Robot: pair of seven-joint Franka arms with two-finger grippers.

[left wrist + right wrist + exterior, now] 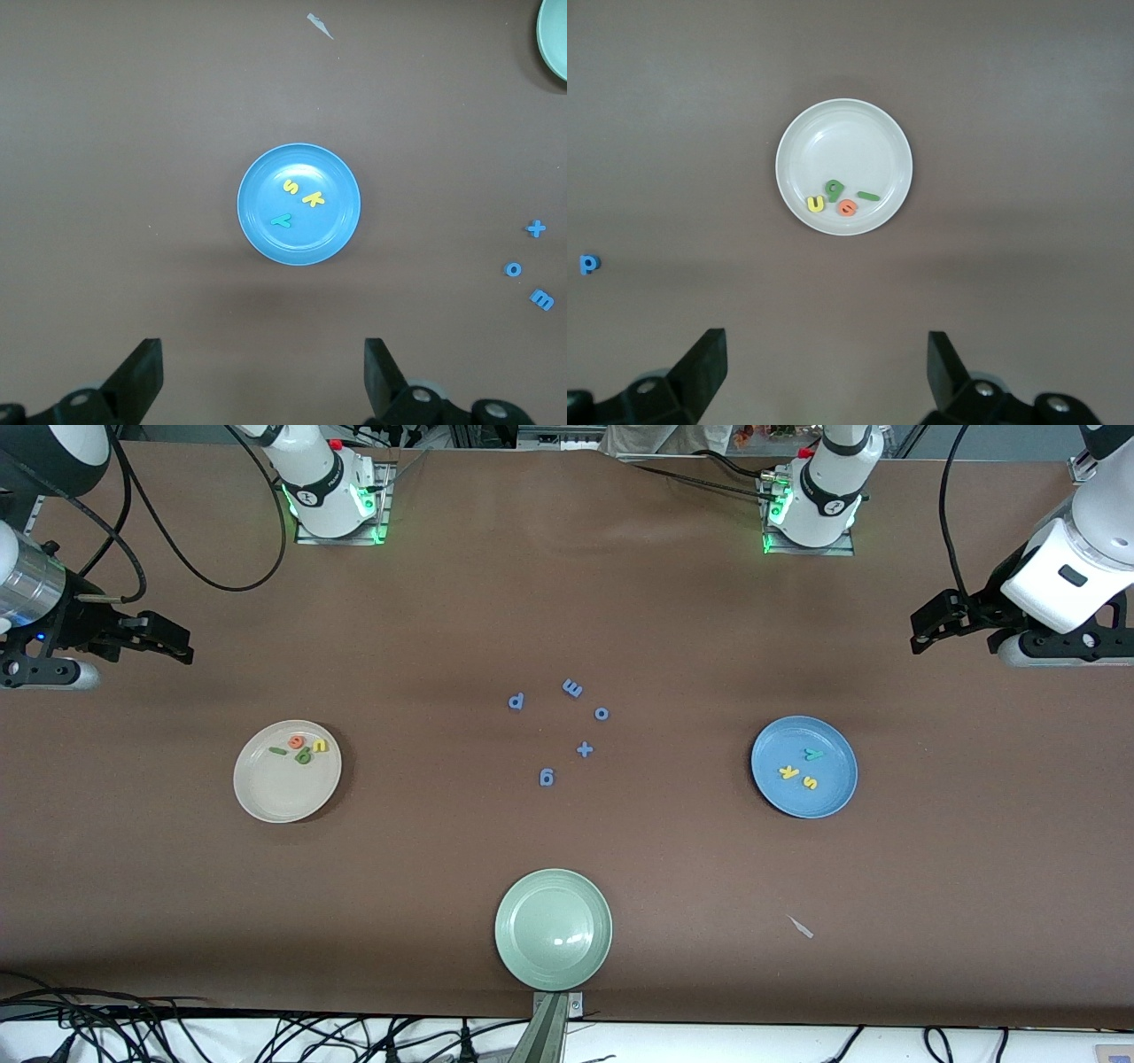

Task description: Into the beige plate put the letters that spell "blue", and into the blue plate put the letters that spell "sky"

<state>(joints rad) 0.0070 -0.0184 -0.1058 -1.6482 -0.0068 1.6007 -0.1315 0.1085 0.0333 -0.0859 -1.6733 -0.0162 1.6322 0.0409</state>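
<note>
Front view. I read the left gripper (921,631) raised at the left arm's end of the table, jaws released and empty. The right gripper (182,646) hangs at the right arm's end, also released and empty. The beige plate (270,793) sits on the table below and inward of the right gripper, and it carries four letters: the orange e (297,740), the yellow u (319,746), the olive b (303,756) and the thin green l (277,751). The blue plate (828,793) sits below and inward of the left gripper, holding the teal y (812,755), the yellow k (788,771) and the yellow s (810,781). Five small blue letters (584,749) lie loose at mid-table, well apart from both grippers. A pale green plate (553,929) stands empty nearest the camera.

Left wrist view. My open fingers (142,376) frame bare table; the blue plate (266,239) lies ahead of them, clear of contact, with s, k and y inside.

Right wrist view. The open fingers (704,365) touch nothing; the beige plate (806,124) lies ahead, all four letters grouped near its rim.

Status. I judge both words sorted and nothing left to move; both arms wait.
</note>
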